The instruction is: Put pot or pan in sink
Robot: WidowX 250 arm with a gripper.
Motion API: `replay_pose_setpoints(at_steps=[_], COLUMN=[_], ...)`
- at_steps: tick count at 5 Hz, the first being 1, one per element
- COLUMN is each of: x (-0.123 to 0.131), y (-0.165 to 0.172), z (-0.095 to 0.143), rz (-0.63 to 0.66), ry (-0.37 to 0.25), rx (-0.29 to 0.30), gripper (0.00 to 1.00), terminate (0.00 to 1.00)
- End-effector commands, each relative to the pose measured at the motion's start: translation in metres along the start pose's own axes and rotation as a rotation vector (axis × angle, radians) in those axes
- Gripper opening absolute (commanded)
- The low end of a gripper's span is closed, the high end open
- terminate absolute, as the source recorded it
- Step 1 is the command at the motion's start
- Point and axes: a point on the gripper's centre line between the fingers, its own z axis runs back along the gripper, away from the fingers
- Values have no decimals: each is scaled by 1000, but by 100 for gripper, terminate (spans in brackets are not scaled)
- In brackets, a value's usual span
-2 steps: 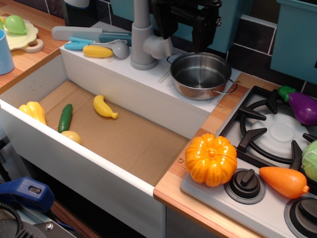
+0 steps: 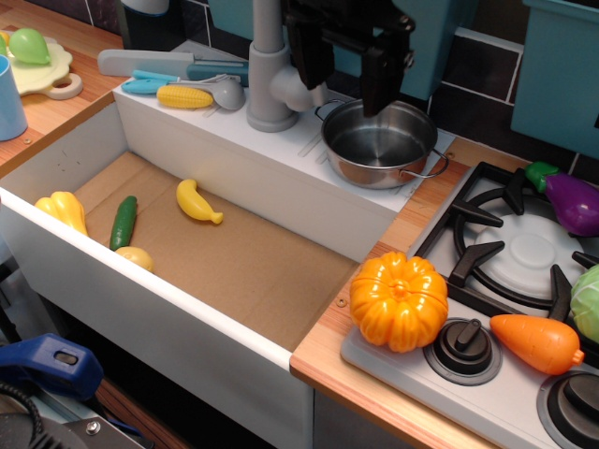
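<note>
The shiny steel pot with thin wire loop handles sits upright on the white ledge behind the sink, right of the grey faucet. My black gripper hangs just above the pot's far rim, jaws open and empty, one finger over the pot's back edge and the other to its left. The sink is a white-walled basin with a brown floor, in front and to the left of the pot.
In the sink lie a yellow banana, green cucumber and yellow squash. An orange pumpkin, carrot and eggplant sit by the stove. Corn and utensils lie on the ledge.
My gripper has come down a little toward the pot's far rim. The pot and everything else have stayed still.
</note>
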Motion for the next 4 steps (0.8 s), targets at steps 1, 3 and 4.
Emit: replay_pose_setpoints(at_steps=[1, 3, 4], x=[22, 41, 37], y=[14, 16, 10], z=[-3, -37, -56], rz=[-251, -317, -329], ry=[-101, -178, -224], rx=[12, 2, -30], gripper=[100, 100, 100], terminate=[0, 0, 0])
